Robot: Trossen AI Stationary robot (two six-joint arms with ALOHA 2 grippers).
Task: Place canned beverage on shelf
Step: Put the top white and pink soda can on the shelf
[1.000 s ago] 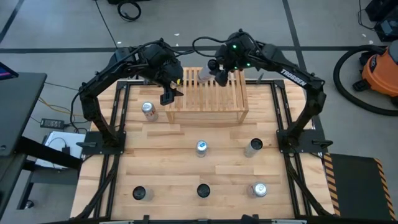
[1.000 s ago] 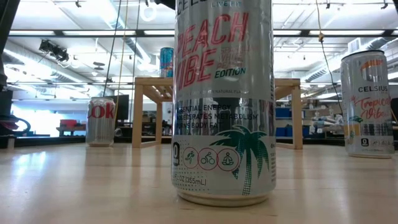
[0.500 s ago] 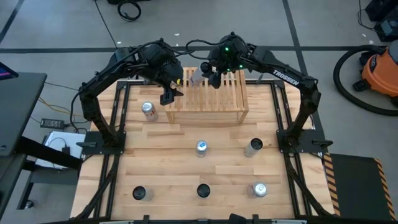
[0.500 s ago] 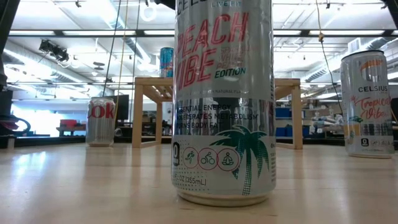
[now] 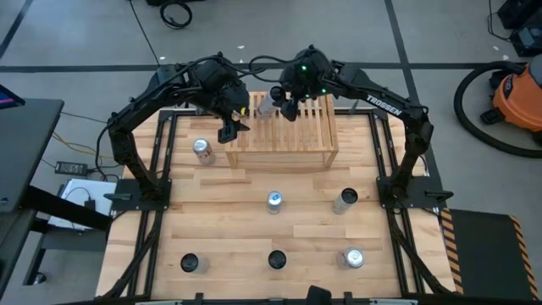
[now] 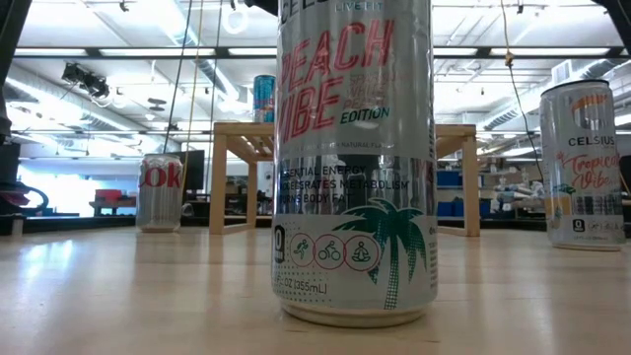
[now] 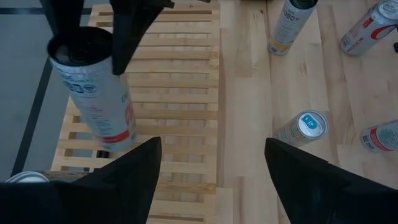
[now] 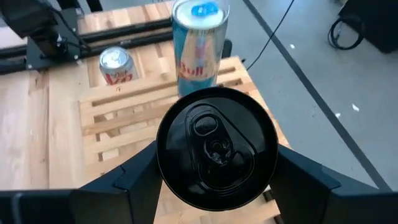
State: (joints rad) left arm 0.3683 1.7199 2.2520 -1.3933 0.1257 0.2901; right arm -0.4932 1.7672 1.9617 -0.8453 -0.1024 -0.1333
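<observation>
One Red Bull can stands on the shelf; right gripper jaws clench a black-topped can.

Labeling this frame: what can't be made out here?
- Low view: Peach Vibe can blocks the shelf's middle and the right gripper's fingers.
- Right wrist view: held can's black lid hides its label and the slats below.
- High view: tabletop can labels too small.

Just below the right gripper, its tall white black-topped can hides the light-wood slatted shelf; the can's foot goes unseen in the right wrist view.
</observation>
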